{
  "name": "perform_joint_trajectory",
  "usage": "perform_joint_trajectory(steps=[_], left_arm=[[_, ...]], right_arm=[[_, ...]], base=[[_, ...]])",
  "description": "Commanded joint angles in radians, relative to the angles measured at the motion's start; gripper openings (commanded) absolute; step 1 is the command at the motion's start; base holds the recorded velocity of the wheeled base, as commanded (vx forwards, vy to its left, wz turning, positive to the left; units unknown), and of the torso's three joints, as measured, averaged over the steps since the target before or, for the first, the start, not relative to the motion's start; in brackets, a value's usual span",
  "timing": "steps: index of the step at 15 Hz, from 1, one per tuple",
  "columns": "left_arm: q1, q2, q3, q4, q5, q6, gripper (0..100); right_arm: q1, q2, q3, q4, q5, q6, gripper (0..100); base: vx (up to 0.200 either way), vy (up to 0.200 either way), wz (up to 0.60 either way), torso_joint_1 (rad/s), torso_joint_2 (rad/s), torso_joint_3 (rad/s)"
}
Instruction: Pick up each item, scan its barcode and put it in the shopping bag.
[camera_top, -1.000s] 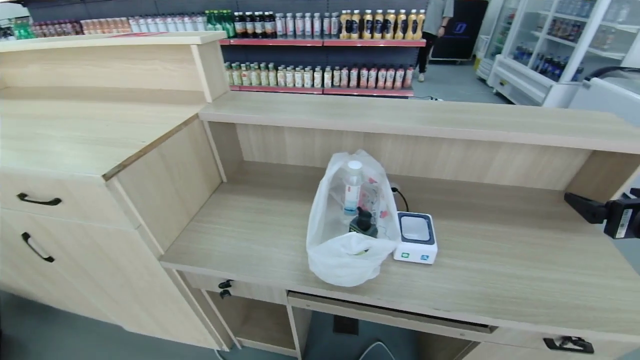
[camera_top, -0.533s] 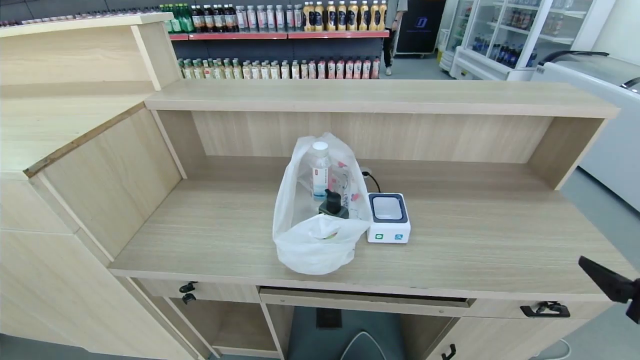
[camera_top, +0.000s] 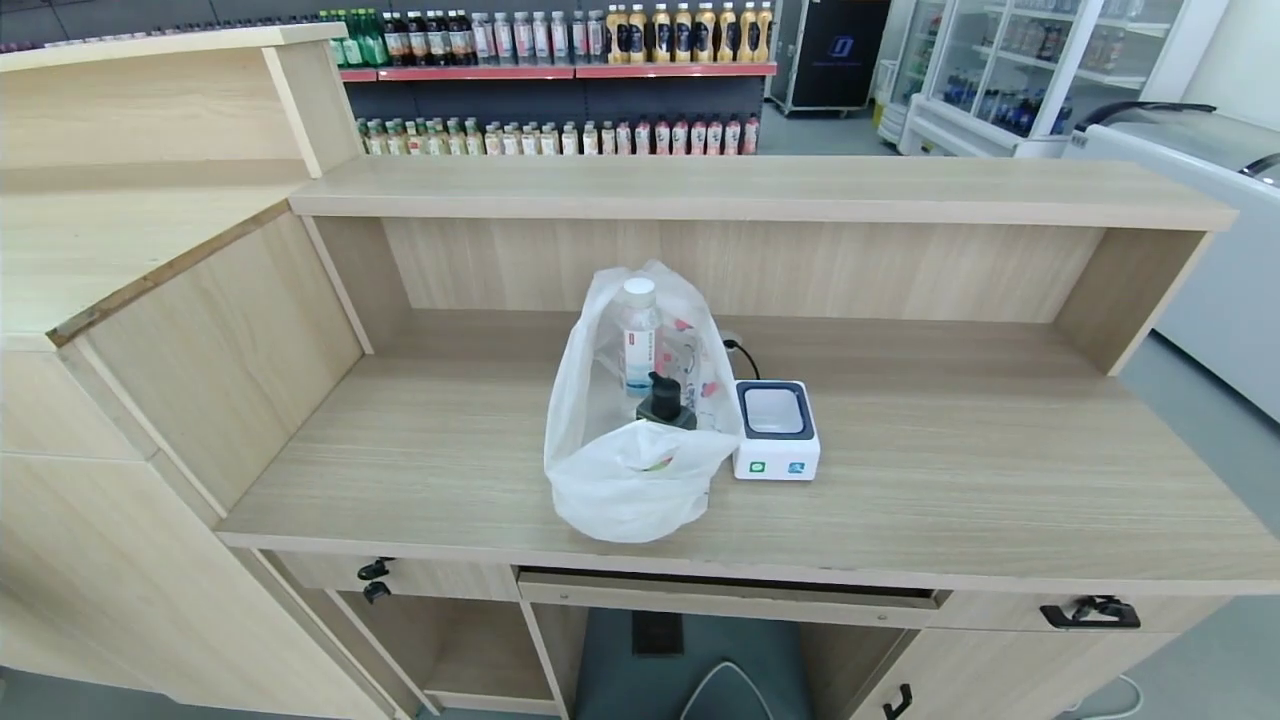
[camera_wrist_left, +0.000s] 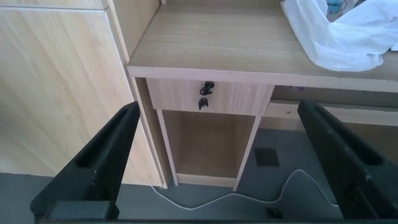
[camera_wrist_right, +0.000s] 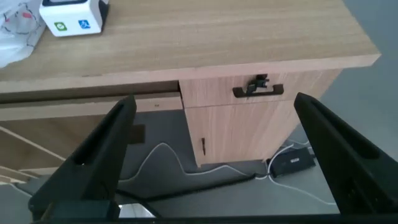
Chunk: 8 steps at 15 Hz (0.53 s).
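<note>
A white plastic shopping bag (camera_top: 625, 480) stands open in the middle of the wooden counter (camera_top: 960, 480). Inside it are an upright clear bottle with a white cap (camera_top: 639, 335) and a dark pump bottle (camera_top: 664, 402). A small white barcode scanner (camera_top: 775, 432) sits right beside the bag. My left gripper (camera_wrist_left: 217, 162) hangs open and empty below the counter's front edge, with the bag (camera_wrist_left: 339, 34) above it. My right gripper (camera_wrist_right: 214, 162) is also open and empty, low in front of the counter, with the scanner (camera_wrist_right: 71, 15) farther off.
A raised ledge (camera_top: 760, 190) runs along the back of the counter and a taller cabinet (camera_top: 130, 280) stands to the left. Under the counter are a keyed drawer (camera_wrist_left: 206, 96), an open cubby (camera_wrist_left: 208, 146) and a drawer with a black handle (camera_wrist_right: 258, 87). Cables lie on the floor (camera_wrist_right: 186, 168).
The head camera swung over to centre on the counter. My right gripper sank from the counter's right end to below its front edge. The bag and scanner have stayed put.
</note>
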Motion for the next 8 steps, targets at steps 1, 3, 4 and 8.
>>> perform_joint_trajectory(steps=[1,3,4,8], left_arm=[[0.001,0.000,0.001,0.000,0.000,0.000,100],[0.001,0.000,0.000,0.000,0.000,0.000,100],[0.001,0.000,0.000,0.000,0.000,0.000,100],[0.001,0.000,0.001,0.000,0.000,0.000,100]], right_arm=[[0.015,-0.140,0.007,0.011,-0.017,0.010,100],[0.015,-0.140,0.007,0.013,-0.031,0.020,100],[0.015,-0.140,0.007,0.011,-0.032,0.020,100],[0.015,-0.140,0.007,0.013,-0.032,0.019,100]], base=[[0.000,0.000,0.00,0.000,0.00,0.000],[0.000,0.000,0.00,0.000,0.00,0.000],[0.000,0.000,0.00,0.000,0.00,0.000],[0.000,0.000,0.00,0.000,0.00,0.000]])
